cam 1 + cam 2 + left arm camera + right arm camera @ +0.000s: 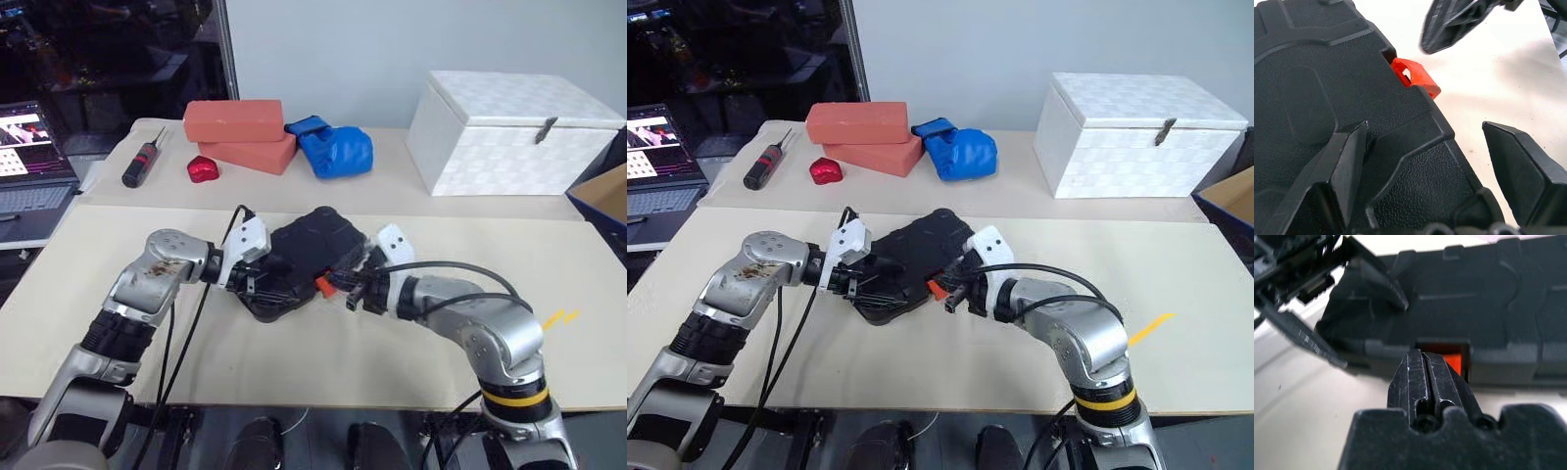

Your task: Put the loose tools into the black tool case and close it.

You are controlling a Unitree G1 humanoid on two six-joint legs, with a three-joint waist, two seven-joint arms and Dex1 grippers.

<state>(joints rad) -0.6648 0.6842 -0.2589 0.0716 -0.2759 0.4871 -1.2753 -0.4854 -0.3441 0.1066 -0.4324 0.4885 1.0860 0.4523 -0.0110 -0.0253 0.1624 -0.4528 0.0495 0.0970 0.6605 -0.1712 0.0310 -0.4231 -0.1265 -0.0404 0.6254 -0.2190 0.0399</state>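
The black tool case (302, 260) lies with its lid down near the middle of the pale surface (323, 362), set at a slant, and its orange latch (319, 285) faces the near edge. A loose screwdriver is visible outside it, at the back left of the table.

The likely trouble is that the latch may not be fully snapped, so the lid could spring up, or a push on it could slide the case across the surface, because nothing clamps it.

The left gripper (1425, 161) has its fingers spread wide, one finger resting on the lid's corner and the other hanging past the edge, gripping nothing. The right gripper (1425, 374) has its fingers pressed together, empty, with the tips just in front of the latch; contact cannot be judged.
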